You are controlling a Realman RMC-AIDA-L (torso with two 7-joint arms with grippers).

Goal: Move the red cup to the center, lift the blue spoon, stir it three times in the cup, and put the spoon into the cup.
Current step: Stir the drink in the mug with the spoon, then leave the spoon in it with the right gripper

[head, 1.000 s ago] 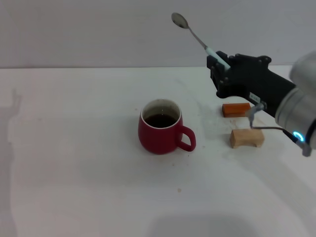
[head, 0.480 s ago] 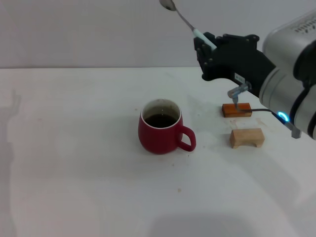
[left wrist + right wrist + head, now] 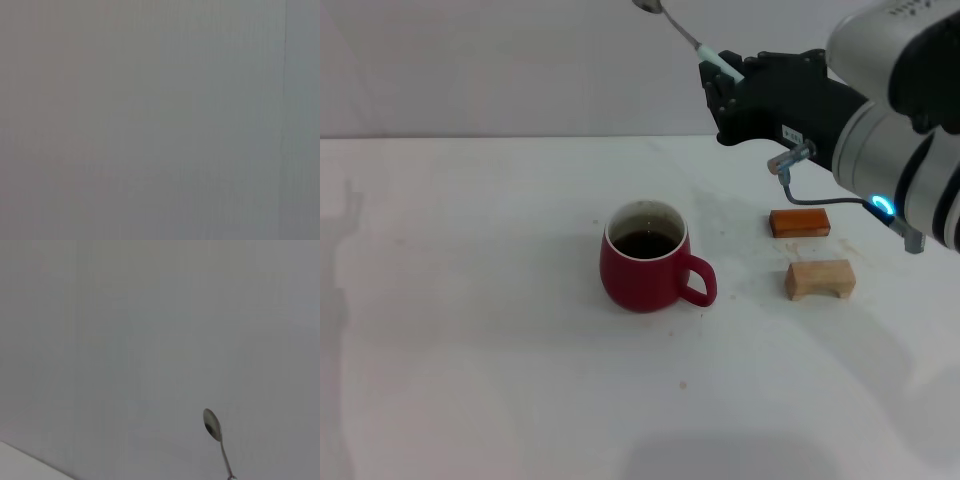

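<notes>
The red cup (image 3: 646,258) stands upright near the middle of the white table, its handle toward my right, with dark liquid inside. My right gripper (image 3: 732,82) is high above the table, behind and to the right of the cup, shut on the pale blue handle of the blue spoon (image 3: 682,30). The spoon points up and to the left, its silver bowl at the top edge of the head view. The spoon bowl also shows in the right wrist view (image 3: 212,424) against the grey wall. My left gripper is out of view.
An orange-brown block (image 3: 799,222) and a tan wooden block (image 3: 819,279) lie on the table (image 3: 470,300) to the right of the cup, below my right arm. A grey wall stands behind the table.
My right gripper has lifted the spoon higher and carried it left, from over the blocks toward the space behind the cup. The cup and blocks have not moved.
</notes>
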